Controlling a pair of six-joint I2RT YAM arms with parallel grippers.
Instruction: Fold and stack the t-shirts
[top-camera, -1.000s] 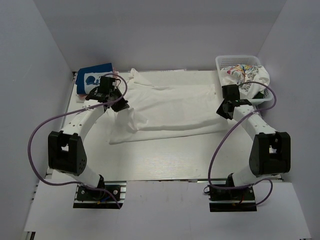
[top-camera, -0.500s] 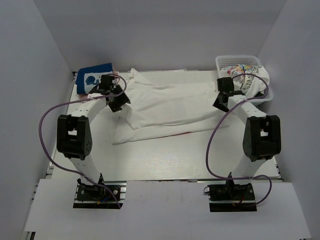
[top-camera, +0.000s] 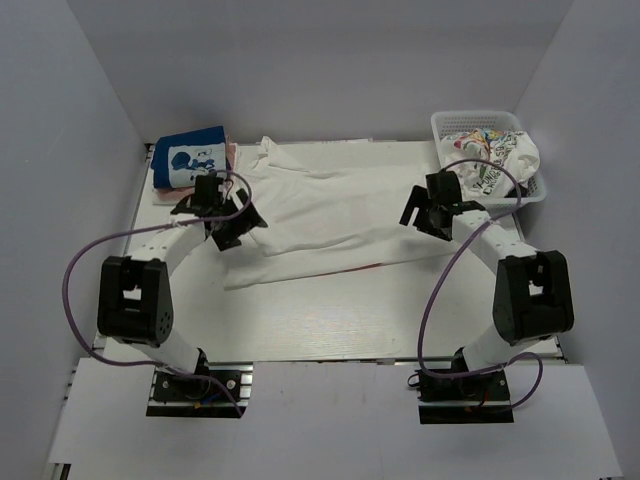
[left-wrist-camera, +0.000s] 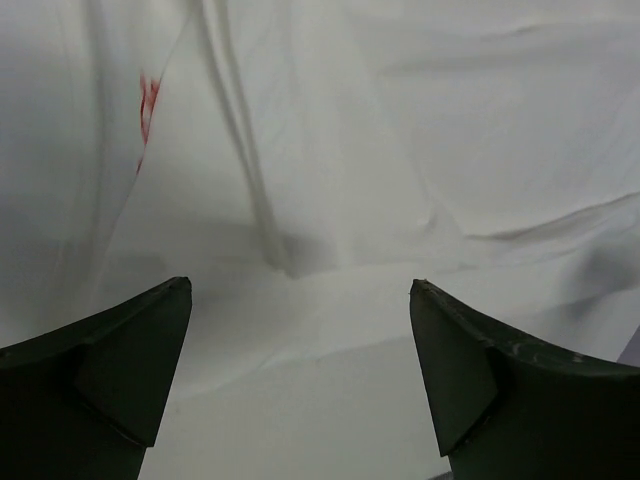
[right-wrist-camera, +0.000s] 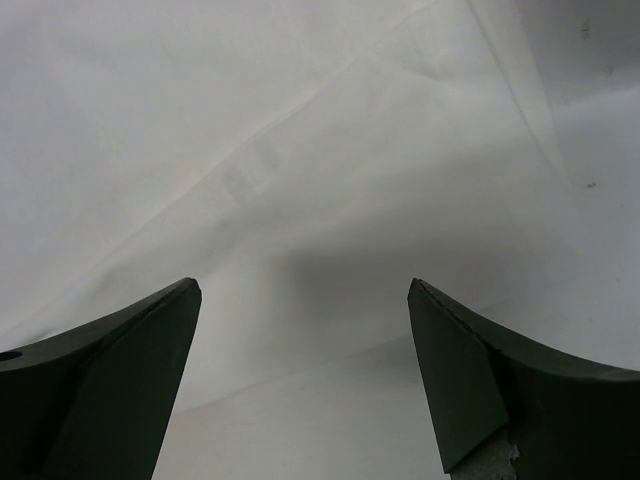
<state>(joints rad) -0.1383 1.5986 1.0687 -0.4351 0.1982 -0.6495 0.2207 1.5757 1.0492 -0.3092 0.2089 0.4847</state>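
The large white t-shirt (top-camera: 340, 205) lies spread and creased across the middle of the worktop (top-camera: 330, 315), its lower edge folded over. The left pincer (top-camera: 238, 222) hangs over the shirt's left side with its fingers (left-wrist-camera: 120, 360) spread wide and nothing between them; below it the cloth shows creases and a small red mark (left-wrist-camera: 148, 100). The right pincer (top-camera: 416, 212) sits over the shirt's right side, also wide open and empty above smooth white cloth. A folded blue t-shirt (top-camera: 190, 160) rests at the far left corner. At the far right, a white shirt with colourful prints (top-camera: 495, 160) spills out of a white mesh basket (top-camera: 470, 119).
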